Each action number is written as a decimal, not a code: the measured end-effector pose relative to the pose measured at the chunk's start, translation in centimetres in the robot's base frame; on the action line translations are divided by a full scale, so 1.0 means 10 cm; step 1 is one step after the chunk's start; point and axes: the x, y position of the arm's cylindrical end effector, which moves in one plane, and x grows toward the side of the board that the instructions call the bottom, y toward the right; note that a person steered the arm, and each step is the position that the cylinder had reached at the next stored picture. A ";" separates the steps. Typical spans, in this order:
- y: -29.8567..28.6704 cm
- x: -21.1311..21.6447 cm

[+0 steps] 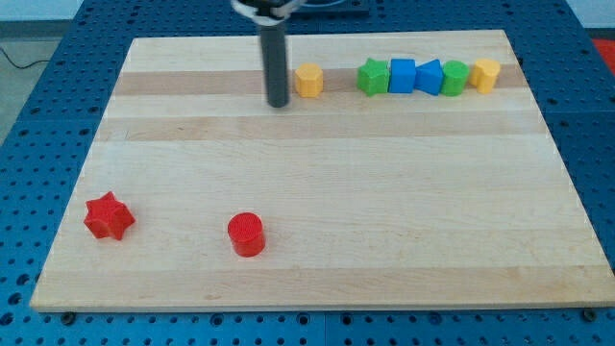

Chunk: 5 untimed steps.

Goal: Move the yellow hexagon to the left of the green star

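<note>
Yellow hexagon (308, 81) sits just right of my tip (279, 103), left of green star (373, 77).

We saw bright, even light, soft short shadows beside the blocks, slight overall softness and no strong glare.
</note>
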 end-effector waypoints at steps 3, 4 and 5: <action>0.68 -0.39; 0.51 -0.39; 0.16 -0.24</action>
